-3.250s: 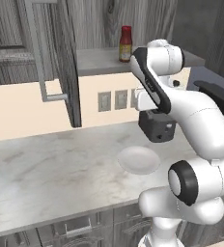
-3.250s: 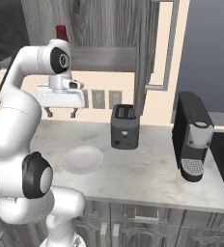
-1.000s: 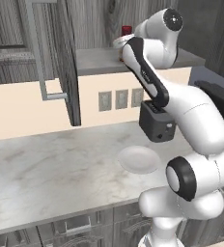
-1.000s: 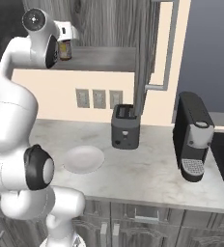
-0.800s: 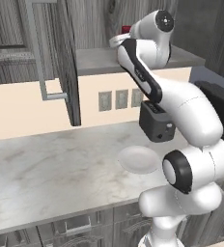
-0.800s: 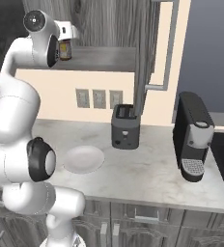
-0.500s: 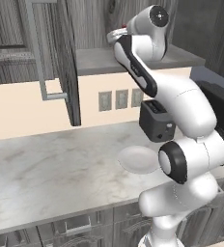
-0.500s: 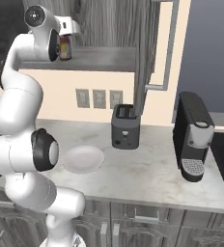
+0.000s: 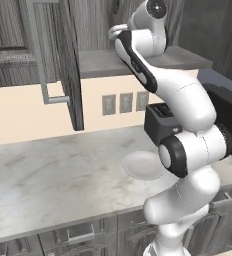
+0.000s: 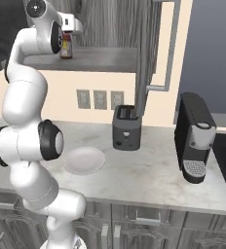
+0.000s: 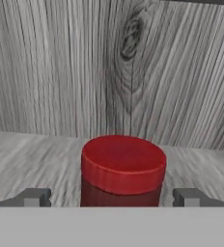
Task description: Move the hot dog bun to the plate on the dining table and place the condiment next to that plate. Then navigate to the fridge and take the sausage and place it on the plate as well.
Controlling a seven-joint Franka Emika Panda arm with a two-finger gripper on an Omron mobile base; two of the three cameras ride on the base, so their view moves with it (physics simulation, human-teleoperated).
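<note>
The condiment [image 10: 65, 47], a dark red bottle with a yellow label, stands upright on the open upper cabinet's shelf [image 10: 103, 58]. Its red cap [image 11: 123, 163] sits in the middle of the hand view. My gripper [image 11: 111, 198] is open, with one fingertip [image 11: 34, 197] on each side of the cap and a gap to it on both sides. From the right base view the gripper [image 10: 67, 35] hangs just over the bottle's top. The bun, the red-rimmed plate, the dining table, the fridge and the sausage are out of view.
A plain pale grey plate [image 9: 143, 165] lies on the marbled worktop [image 9: 53, 170]. A dark toaster [image 10: 125, 127] and a black coffee machine [image 10: 195, 137] stand to its right. The open cabinet door [image 10: 145, 53] hangs right of the shelf. The cabinet's wooden back wall [image 11: 109, 67] is close behind the bottle.
The arm has risen from over the worktop to the cabinet shelf. In the last second the hand has swung in over the condiment bottle.
</note>
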